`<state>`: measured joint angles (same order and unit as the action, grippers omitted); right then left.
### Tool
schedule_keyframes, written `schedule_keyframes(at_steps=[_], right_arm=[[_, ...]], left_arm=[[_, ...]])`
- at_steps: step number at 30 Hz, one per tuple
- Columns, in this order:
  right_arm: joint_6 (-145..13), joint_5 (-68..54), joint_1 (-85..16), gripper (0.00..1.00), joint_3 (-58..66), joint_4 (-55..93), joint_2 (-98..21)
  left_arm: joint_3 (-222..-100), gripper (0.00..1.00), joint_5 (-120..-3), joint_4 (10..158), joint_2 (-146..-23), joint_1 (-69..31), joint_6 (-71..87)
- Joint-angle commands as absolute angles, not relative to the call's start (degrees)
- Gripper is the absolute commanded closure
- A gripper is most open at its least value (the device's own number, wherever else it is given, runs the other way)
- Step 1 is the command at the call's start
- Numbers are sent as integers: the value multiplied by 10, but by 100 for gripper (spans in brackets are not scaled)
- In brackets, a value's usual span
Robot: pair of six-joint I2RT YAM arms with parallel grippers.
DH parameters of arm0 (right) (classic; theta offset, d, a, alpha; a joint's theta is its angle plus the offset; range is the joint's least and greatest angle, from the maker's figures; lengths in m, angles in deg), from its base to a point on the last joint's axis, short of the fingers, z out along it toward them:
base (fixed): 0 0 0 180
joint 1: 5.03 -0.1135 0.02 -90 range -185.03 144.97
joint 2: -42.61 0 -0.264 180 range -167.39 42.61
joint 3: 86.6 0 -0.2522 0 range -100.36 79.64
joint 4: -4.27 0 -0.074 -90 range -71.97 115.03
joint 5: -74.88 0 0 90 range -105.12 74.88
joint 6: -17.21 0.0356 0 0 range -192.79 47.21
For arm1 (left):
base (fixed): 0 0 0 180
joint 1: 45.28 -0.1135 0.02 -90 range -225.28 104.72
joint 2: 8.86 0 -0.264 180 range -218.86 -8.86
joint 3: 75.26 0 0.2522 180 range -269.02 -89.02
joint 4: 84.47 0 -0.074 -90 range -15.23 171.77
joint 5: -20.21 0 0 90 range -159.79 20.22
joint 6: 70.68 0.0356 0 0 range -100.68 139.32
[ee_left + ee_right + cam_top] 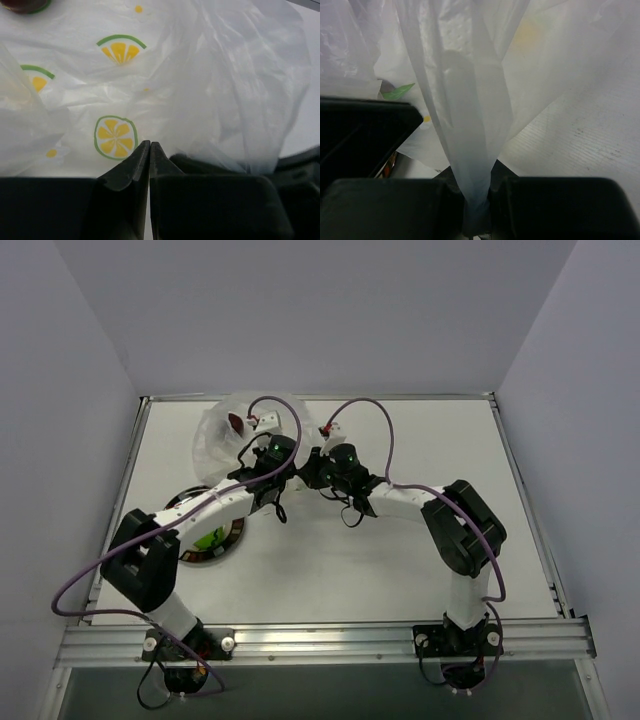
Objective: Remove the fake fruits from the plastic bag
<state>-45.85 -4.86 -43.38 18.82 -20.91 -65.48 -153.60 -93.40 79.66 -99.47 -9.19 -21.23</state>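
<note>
Overhead view was bright and evenly lit from above, shadows under the arms (215, 506) on the table (330, 570) were soft and faint, wrist views were dimmer, black foregrounds were underexposed and blurred, the plastic bag (210, 75) glowed translucent, slightly washed out.

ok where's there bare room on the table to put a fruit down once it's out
Bare: the right half of the table, from the right arm out to the right rail, and the near strip between the two arm bases. Crowded: far left to centre, where the plastic bag, the plate and both sets of jaws bunch up.
</note>
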Motion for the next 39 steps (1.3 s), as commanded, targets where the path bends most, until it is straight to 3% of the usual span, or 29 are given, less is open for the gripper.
schedule_keyframes(at_steps=[1,8,13,16,17,20,26,29,39], right_arm=[[-457,-55,-436,100,194,-238,-624],[-455,-55,-435,100,198,-241,-625],[-448,-46,-435,100,198,-244,-623],[-444,-40,-436,100,199,-247,-621],[-443,-40,-436,100,199,-247,-622],[-437,-33,-436,100,193,-248,-629],[-421,-19,-439,100,179,-255,-646],[-412,-11,-443,100,165,-256,-662],[-418,3,-452,100,143,-250,-706]], left_arm=[[-1572,98,-967,846,-1032,-120,-208],[-1656,97,-1071,819,-1116,-156,-108],[-1725,86,-1126,777,-1165,-195,-34],[-1755,71,-1125,781,-1199,-214,8],[-1761,56,-1125,785,-1213,-222,17],[-1781,30,-1114,796,-1234,-240,34],[-1833,6,-1081,793,-1279,-280,30],[-1849,3,-1056,806,-1294,-296,27],[-1890,6,-965,872,-1360,-313,68]])
